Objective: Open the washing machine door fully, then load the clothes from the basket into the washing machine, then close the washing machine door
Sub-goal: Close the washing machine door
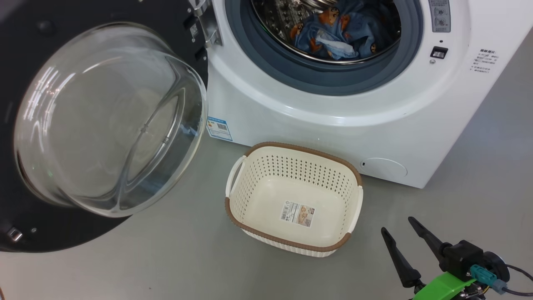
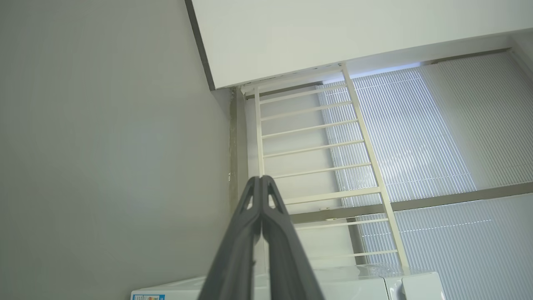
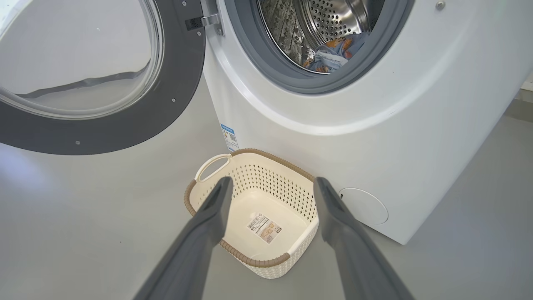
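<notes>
Right hand (image 1: 396, 224) hovers spread above grey floor (image 1: 166, 258) beside basket (image 1: 291, 166).

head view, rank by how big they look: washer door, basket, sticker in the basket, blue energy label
1. round black-rimmed glass washing machine door, also nearer the camera
2. cream perforated plastic basket
3. white label sticker on the basket base and blue energy label: look about alike, so unranked

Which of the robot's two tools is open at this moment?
The right tool: its two fingers stand wide apart, with the empty basket seen between them. The left tool has its fingers pressed together.
</notes>
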Tool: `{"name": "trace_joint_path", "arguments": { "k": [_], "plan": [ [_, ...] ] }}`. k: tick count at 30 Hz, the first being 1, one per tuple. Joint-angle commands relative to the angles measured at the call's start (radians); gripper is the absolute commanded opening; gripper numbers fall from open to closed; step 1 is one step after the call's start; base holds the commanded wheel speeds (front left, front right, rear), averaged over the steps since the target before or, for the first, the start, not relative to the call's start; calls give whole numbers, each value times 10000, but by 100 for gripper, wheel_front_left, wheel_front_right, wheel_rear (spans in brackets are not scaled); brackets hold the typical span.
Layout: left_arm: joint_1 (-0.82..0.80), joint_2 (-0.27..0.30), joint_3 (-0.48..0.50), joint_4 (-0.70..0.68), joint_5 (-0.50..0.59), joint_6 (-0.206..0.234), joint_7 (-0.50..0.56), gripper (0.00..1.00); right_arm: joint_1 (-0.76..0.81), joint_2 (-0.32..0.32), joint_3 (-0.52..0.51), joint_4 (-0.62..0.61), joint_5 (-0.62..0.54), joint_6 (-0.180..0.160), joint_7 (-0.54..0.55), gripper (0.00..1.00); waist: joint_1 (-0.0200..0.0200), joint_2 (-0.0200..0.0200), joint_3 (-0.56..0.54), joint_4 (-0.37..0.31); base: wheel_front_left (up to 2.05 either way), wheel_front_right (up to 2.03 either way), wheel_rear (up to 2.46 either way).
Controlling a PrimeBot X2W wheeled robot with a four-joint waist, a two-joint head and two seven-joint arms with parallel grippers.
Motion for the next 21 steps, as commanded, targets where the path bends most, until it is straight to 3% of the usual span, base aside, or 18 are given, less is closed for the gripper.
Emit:
{"name": "trace_joint_path", "arguments": {
  "k": [1, 21],
  "plan": [
    [-231, 696, 164, -218, -160, -110, 283, 0, -360, -192, 166, -201, -90, 16, -122, 100, 0, -1, 147, -72, 0, 0, 0],
    [338, 412, -134, -441, -695, -112, 1937, 0, -323, -491, 390, -131, 9, 16, -122, 100, 0, -1, -8, -113, 0, 0, 0]
  ]
}}
